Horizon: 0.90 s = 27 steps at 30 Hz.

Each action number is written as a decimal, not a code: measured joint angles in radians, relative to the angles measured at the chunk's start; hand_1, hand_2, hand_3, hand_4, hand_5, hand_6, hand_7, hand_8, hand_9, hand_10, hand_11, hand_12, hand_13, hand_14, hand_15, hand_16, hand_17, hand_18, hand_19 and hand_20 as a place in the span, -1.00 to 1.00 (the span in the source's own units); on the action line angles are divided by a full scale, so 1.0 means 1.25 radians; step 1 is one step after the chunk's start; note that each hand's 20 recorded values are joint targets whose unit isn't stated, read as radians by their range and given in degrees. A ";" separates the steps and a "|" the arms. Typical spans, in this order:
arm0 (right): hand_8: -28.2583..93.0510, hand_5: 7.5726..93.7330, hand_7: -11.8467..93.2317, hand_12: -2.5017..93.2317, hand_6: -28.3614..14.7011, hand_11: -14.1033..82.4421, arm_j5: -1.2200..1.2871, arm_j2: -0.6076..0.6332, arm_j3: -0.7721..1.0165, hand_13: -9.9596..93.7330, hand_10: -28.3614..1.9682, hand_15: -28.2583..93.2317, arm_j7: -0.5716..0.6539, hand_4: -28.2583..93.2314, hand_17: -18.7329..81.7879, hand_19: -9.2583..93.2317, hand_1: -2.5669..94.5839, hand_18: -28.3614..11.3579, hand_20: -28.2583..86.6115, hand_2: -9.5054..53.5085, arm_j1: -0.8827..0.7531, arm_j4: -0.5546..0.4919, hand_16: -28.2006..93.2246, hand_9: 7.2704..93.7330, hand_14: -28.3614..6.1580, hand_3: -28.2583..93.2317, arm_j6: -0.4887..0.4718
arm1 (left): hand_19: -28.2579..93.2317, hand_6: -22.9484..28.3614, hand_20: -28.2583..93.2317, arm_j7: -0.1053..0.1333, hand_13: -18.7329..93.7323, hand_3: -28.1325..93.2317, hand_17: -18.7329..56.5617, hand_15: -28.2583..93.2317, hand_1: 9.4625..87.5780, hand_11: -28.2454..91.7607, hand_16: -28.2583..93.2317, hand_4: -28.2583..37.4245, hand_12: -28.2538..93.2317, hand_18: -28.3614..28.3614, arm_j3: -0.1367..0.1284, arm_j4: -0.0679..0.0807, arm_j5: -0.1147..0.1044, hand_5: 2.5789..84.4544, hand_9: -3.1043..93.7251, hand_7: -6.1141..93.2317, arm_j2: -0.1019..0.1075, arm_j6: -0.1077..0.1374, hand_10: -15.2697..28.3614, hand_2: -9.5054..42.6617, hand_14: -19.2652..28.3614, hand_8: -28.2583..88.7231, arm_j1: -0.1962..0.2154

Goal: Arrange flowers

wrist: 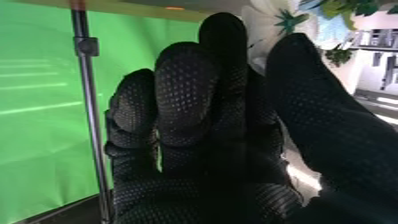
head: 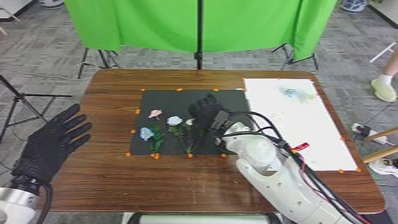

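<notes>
Right hand point(head: 206, 111) in dimpled black fabric, beside a ruffled white flower point(head: 174, 120).

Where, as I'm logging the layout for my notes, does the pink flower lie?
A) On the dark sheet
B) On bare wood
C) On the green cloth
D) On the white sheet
A: in the head view the pink flower lies within the edges of the dark sheet.
</notes>
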 measured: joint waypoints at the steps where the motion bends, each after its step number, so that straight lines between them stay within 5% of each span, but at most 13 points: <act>1: -0.80 0.29 0.08 -0.04 0.41 -0.18 0.000 -0.002 0.007 0.57 0.64 0.51 -0.009 -1.00 0.00 0.78 -0.10 -0.37 0.20 -0.96 -0.002 -0.001 -0.09 0.67 0.51 0.81 -0.013 | 0.13 -0.04 -0.42 0.000 -0.42 0.61 -0.82 0.01 -0.60 -0.17 -0.54 -1.00 -0.28 0.65 0.000 0.000 0.000 -0.47 -0.53 -0.46 0.000 0.000 0.14 -0.65 0.32 -0.72 0.000; 27: -0.81 0.26 -0.07 -0.32 0.44 0.10 0.072 0.024 0.087 0.48 0.48 0.53 -0.101 -1.00 -0.06 0.72 -0.28 -0.37 0.22 -0.97 -0.024 -0.053 -0.12 0.47 0.47 0.86 -0.036 | 0.13 -0.04 -0.42 0.000 -0.42 0.61 -0.82 0.00 -0.60 -0.18 -0.54 -1.00 -0.28 0.65 -0.002 -0.001 0.000 -0.47 -0.53 -0.46 -0.006 0.001 0.15 -0.65 0.32 -0.72 0.004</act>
